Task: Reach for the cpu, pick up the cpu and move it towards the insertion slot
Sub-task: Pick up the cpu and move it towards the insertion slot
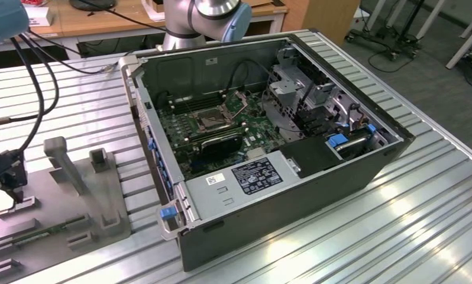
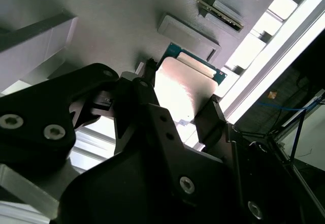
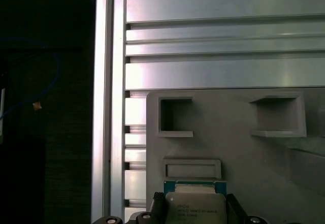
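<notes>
The cpu (image 3: 196, 210) is a small pale metal square on a green edge. It lies at the edge of the grey fixture plate (image 3: 233, 153), just beside a shallow rectangular recess. My gripper (image 3: 195, 203) straddles it, one dark finger against each of two opposite sides. In the second wrist view the cpu (image 2: 184, 84) sits between the fingers (image 2: 212, 113) of the gripper (image 2: 180, 91), which looks shut on it. In the exterior view the gripper (image 1: 6, 174) is at the far left over the plate (image 1: 58, 234). The insertion slot (image 1: 208, 121) is inside the open computer case, well to the exterior view's right.
The open computer case (image 1: 299, 195) stands in the middle of the ribbed aluminium table (image 1: 62, 112), its walls rising around the green board. Upright grey fixture blocks (image 1: 62, 163) stand on the plate near the gripper. Cables (image 1: 39, 71) hang at the left. The arm's base (image 1: 193, 23) is behind the case.
</notes>
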You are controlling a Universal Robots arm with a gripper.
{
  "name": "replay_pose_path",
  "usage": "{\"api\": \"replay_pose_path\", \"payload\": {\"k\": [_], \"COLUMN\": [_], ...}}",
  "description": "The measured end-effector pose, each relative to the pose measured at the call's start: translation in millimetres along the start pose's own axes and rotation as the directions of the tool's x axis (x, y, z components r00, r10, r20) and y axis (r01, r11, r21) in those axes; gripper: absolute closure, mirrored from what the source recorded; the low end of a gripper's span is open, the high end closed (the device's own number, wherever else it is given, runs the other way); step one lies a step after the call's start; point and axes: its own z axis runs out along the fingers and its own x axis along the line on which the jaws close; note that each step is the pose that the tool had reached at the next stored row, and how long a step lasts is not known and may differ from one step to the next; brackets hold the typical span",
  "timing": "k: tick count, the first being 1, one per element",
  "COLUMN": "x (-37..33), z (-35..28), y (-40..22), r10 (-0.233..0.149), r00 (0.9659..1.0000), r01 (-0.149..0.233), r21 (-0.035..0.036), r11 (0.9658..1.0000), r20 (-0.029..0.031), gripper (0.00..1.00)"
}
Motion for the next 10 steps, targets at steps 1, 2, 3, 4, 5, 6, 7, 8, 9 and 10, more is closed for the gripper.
{"api": "replay_pose_path", "payload": {"k": [1, 2, 3, 4, 5, 6, 7, 8, 9, 10], "x": [0.0, 0.0, -0.1, -0.1, -0.1, -0.1, -0.1, -0.2, -0.1, -0.2], "z": [-0.3, -0.7, -1.2, -1.4, -1.6, -1.8, -2.1, -2.5, -3.1, -3.4], "y": [0.0, 0.0, 0.1, 0.1, 0.1, 0.1, 0.1, 0.1, 0.1, 0.1], "r10": [0.000, 0.000, 0.000, 0.000, 0.000, 0.000, 0.000, 0.000, 0.000, 0.000], "r00": [1.0000, 1.0000, 1.0000, 1.0000, 1.0000, 1.0000, 1.0000, 1.0000, 1.0000, 1.0000], "r01": [0.000, 0.000, 0.000, 0.000, 0.000, 0.000, 0.000, 0.000, 0.000, 0.000], "r21": [0.0000, 0.0001, 0.0002, 0.0001, 0.0000, 0.0000, 0.0000, 0.0001, 0.0003, 0.0001], "r11": [1.0000, 1.0000, 1.0000, 1.0000, 1.0000, 1.0000, 1.0000, 1.0000, 1.0000, 1.0000], "r20": [0.0000, -0.0002, -0.0002, -0.0001, 0.0000, 0.0000, 0.0000, -0.0002, -0.0004, -0.0002], "gripper": [0.45, 0.45, 0.45, 0.45, 0.45, 0.45, 0.45, 0.45, 0.45, 0.45]}}
